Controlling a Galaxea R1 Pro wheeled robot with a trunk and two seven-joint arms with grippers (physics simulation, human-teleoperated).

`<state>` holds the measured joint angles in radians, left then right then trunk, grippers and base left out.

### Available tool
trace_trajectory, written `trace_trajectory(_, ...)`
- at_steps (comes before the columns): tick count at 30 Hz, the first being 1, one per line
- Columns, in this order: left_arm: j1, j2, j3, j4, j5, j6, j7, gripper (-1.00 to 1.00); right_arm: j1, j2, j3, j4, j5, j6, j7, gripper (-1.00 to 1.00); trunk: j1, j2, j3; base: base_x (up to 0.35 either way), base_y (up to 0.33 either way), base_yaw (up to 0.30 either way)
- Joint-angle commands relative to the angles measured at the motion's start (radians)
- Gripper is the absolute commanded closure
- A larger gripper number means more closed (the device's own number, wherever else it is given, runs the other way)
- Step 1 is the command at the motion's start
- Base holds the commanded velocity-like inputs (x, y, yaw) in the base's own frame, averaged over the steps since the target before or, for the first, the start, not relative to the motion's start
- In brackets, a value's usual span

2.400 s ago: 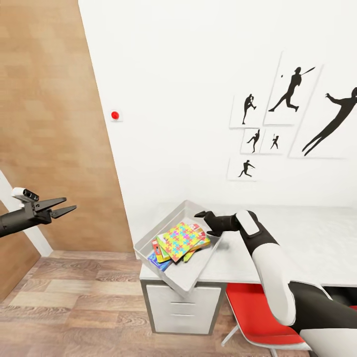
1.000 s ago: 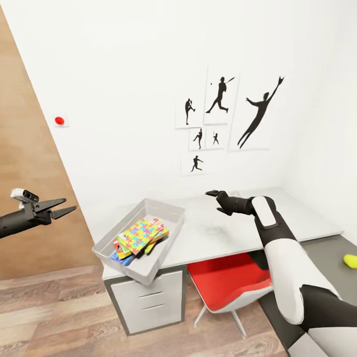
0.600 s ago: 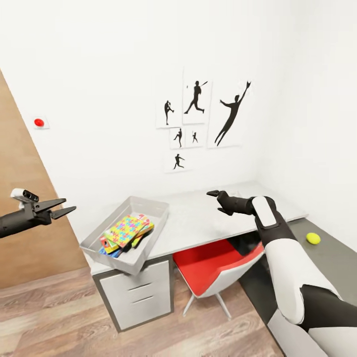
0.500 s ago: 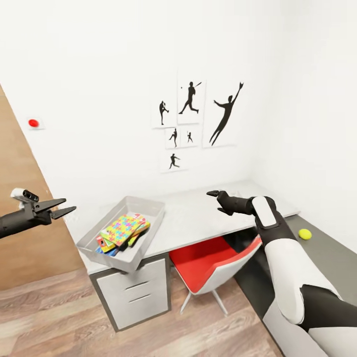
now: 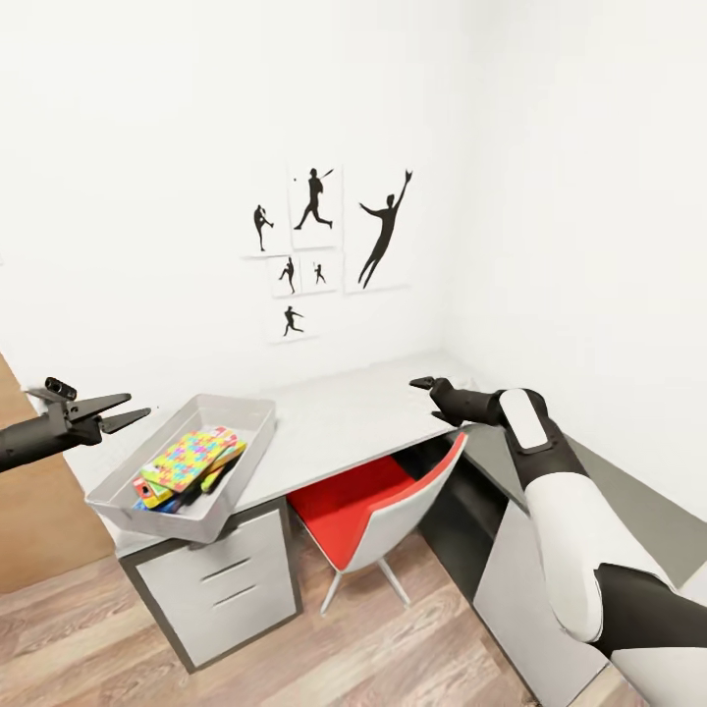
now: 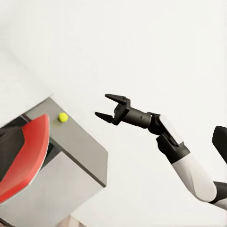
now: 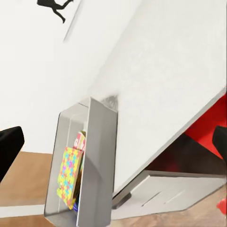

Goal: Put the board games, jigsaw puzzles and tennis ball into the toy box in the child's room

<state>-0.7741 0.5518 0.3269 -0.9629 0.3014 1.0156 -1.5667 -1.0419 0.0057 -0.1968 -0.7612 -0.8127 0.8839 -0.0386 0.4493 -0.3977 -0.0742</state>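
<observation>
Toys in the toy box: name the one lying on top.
A jigsaw puzzle, the multicoloured interlocking-piece square, tops the pile in the toy box; the printed boxes only peek out beneath it.

The toy box (image 5: 245, 417) sits on the table (image 5: 344, 422), at its left end, to the right of the left claw (image 5: 126, 411) and lower. A jigsaw puzzle (image 5: 187, 459) lies on top of the flat boxes inside it. The right claw (image 5: 424, 383) hangs over the table's right part, far from the toy box. A chair (image 5: 373, 506) is tucked under the table, below this claw. From the left wrist, the tennis ball (image 6: 63, 117) lies on the lower wing (image 6: 80, 146), beside the right claw.
</observation>
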Motion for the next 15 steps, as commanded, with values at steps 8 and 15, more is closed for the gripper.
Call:
trace_trajectory(8, -0.001, 0.000, 0.000, 0.000, -0.001, 0.007, -0.004, -1.00, -0.001, 0.000, -0.003, 0.000, -0.005, 0.004, -0.005, -1.00, 0.001, -0.002, 0.004, -0.003, -0.133, -0.261)
trace_trajectory(15, -0.001, 0.000, 0.000, 0.000, -0.001, 0.006, -0.004, -1.00, -0.001, -0.007, -0.002, 0.000, -0.005, 0.002, -0.007, -1.00, 0.001, -0.002, 0.010, 0.000, -0.133, -0.261)
